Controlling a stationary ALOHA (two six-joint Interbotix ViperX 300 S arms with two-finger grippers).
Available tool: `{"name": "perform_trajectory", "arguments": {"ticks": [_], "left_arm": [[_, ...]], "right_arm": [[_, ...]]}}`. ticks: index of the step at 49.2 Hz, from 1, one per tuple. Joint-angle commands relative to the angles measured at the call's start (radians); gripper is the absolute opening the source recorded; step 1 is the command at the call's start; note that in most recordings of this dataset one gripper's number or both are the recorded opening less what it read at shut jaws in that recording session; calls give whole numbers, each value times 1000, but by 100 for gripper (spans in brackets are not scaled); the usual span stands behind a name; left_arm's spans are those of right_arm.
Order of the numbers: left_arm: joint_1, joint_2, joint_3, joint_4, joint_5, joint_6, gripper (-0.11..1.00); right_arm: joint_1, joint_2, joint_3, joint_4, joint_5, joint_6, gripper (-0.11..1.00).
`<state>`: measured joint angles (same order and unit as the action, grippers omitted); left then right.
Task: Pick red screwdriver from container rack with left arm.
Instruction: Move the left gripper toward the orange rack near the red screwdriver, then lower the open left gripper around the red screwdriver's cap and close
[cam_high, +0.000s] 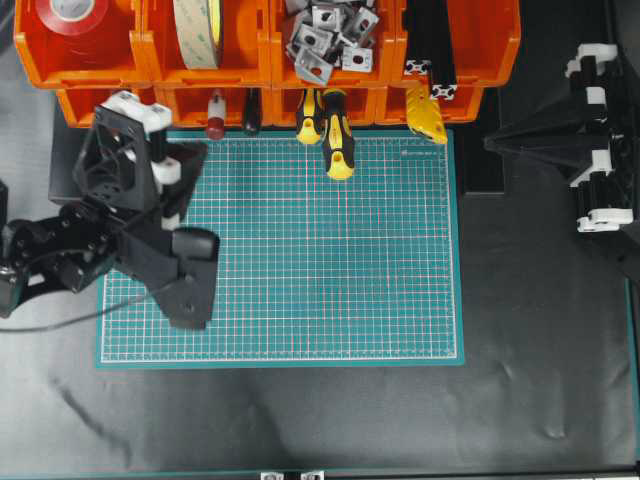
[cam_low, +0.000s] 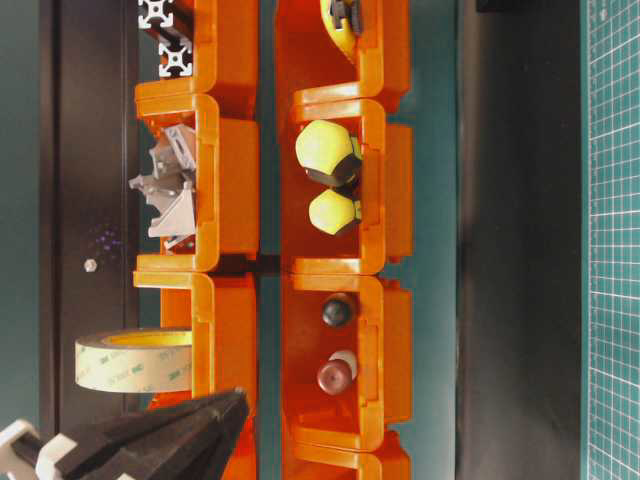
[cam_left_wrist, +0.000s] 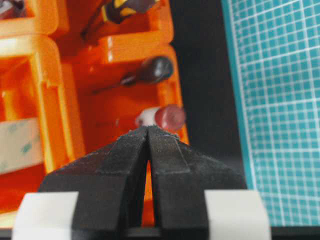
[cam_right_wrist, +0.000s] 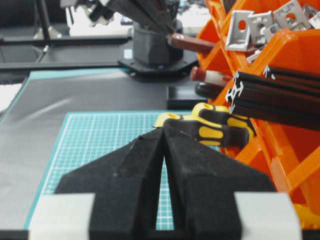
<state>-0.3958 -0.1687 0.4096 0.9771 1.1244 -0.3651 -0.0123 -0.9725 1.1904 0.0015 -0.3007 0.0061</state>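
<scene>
A slim red screwdriver with white band and dark red butt lies in the orange plastic bin rack, handle outward. The black left gripper, fingers together, points at it. Likely light, rigid, smooth; grasp the handle.

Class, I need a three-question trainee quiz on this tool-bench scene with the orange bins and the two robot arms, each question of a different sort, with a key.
1. True or false: the left claw grips the slim red-handled screwdriver.
2. Which bright orange plastic bin rack compartment holds it? A) alone B) beside a dark-handled tool C) among the grey metal brackets
3. Fill in: the two yellow-and-black screwdrivers stick out over the green ____.

Key: 1 false, the claw is shut and empty, short of the handle; 2 B; 3 cutting mat.
</scene>
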Motion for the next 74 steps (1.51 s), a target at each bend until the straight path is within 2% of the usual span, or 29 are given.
{"name": "perform_trajectory", "arguments": {"ticks": [1,25,28,32,42,46,52,59,74], "left_arm": [[3,6,-6,9,-29,-2,0],[18,46,-17,8,-37,-9,1],[28,46,-14,9,-40,-11,5],[49,46,-8,8,-43,-12,20],[103,49,23,6,-87,-44,78],[118,46,37,6,-100,-64,90],[127,46,55,6,-126,-71,86],[137,49,72,6,-158,-71,87],[150,55,66,6,-156,-69,87]], "right_arm": [[0,2,-26,2,2,0,-1],[18,-26,-17,3,37,0,-1],[20,-28,-15,3,40,0,-1],[21,-29,-14,3,40,0,-1],[23,-31,-11,2,40,0,-1],[25,-31,-9,3,38,0,-1],[29,-32,-9,2,40,0,-1],[29,-32,-9,2,40,0,-1],[29,-32,-3,2,43,0,-1]]}}
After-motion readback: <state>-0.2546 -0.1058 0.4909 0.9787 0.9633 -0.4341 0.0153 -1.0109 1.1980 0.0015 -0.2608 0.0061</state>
